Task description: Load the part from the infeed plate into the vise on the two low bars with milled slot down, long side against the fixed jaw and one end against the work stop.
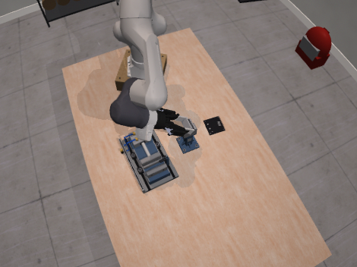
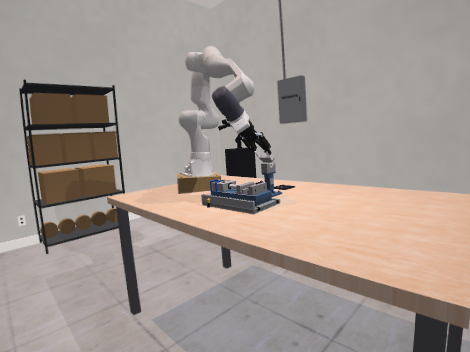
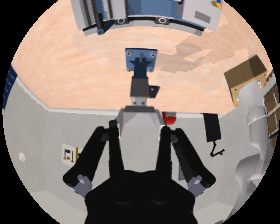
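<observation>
My gripper is shut on the grey part, with the fingers on its two sides. It holds the part right over the blue V-block, at the top of the block; I cannot tell whether the part rests in it. In the wrist view the part sits between the fingers, with the V-block straight beyond it. The black infeed plate lies to the right with nothing on it. The vise stands open to the left of the V-block. The slot's direction is hidden.
The arm's base stands on a brown block at the back of the wooden table. A shelf rack with boxes stands off the table at the left. A red object sits on the floor at the far right.
</observation>
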`<state>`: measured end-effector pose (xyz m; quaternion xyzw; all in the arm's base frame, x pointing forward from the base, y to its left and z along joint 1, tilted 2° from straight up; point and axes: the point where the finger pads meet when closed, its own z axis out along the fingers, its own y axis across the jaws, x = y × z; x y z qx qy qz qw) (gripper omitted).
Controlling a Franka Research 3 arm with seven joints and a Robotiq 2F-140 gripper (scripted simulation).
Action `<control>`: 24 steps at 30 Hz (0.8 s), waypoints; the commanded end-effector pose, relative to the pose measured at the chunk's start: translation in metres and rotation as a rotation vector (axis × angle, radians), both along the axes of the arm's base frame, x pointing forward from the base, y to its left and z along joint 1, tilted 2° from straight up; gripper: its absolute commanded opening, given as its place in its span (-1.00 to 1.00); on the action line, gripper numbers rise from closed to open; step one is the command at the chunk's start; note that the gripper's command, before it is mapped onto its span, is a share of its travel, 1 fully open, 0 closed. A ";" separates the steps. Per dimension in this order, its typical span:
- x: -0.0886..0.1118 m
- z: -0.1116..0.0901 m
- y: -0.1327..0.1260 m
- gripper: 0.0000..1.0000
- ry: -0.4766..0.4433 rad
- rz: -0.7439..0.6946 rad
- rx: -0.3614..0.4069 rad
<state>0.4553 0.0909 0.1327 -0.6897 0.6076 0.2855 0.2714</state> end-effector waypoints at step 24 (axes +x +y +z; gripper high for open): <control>0.000 0.002 0.004 -1.00 -0.011 -0.006 -0.134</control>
